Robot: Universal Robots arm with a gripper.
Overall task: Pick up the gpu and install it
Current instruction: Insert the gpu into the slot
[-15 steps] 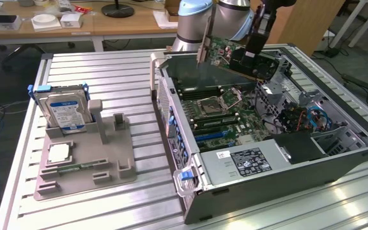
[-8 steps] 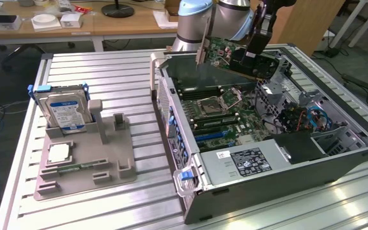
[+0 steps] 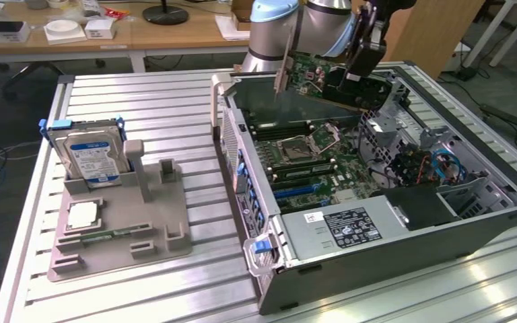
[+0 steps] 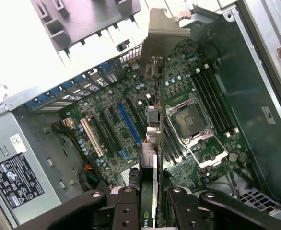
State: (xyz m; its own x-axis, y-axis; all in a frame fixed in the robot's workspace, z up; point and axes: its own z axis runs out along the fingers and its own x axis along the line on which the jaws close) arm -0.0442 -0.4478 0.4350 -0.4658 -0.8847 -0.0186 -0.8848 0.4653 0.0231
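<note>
Green-boarded gpu (image 3: 311,70) hangs clamped edge-on between the gripper (image 4: 149,192) fingers (image 4: 126,208). It sits over the open computer case (image 3: 402,259), at the case's 12 o'clock end in the exterior view.

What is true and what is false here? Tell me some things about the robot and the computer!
1. The gripper holds the gpu. True.
2. The gpu sits plugged into the motherboard. False: it hangs tilted in the air above the motherboard, in no slot.
3. The hard drive stands upright in the grey holder. True.
4. The computer case is closed. False: its side is open, so the motherboard shows.
</note>
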